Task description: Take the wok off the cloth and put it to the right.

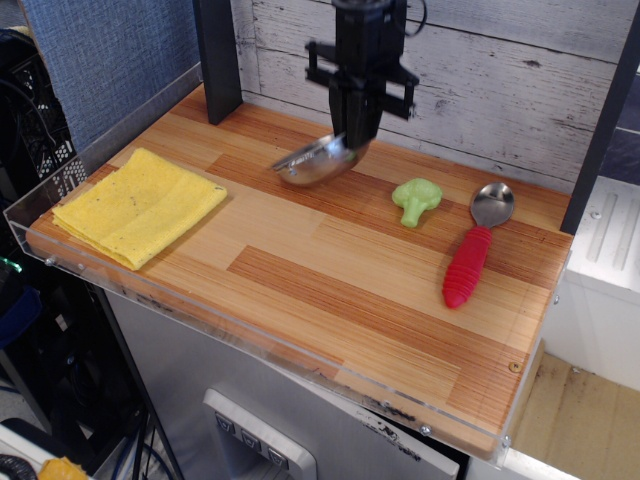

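Note:
The wok is a small shiny steel bowl. It hangs tilted from my gripper, which is shut on its right rim. Its lower left edge is at or just above the wooden table, in the back middle. The yellow cloth lies flat and bare at the left front of the table, well to the left of the wok.
A green toy broccoli lies right of the wok. A steel spoon with a red handle lies further right. A black post stands at the back left. A clear plastic lip runs along the table's front edge.

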Action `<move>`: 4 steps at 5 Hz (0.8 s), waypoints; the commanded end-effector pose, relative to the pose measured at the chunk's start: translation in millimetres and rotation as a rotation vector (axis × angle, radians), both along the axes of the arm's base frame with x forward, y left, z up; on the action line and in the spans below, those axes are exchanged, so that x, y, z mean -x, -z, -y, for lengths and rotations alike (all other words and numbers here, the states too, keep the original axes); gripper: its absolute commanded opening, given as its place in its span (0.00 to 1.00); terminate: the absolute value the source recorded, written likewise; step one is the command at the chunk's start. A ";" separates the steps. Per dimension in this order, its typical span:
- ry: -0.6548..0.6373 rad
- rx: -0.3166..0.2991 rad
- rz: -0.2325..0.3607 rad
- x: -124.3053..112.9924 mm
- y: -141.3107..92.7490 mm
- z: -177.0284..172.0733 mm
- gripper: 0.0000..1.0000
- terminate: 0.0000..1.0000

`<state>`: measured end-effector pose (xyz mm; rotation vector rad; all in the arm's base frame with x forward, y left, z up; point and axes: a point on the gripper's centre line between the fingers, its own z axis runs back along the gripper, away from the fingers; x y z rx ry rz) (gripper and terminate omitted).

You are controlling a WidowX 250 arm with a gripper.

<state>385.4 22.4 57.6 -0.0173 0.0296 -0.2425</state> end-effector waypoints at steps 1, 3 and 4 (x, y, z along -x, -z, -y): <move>-0.040 0.000 -0.065 20.1 25.8 -9.2 0.00 0.00; 0.020 0.048 -0.018 20.5 9.6 0.5 1.00 0.00; 0.034 0.040 0.080 26.5 -17.5 2.1 1.00 0.00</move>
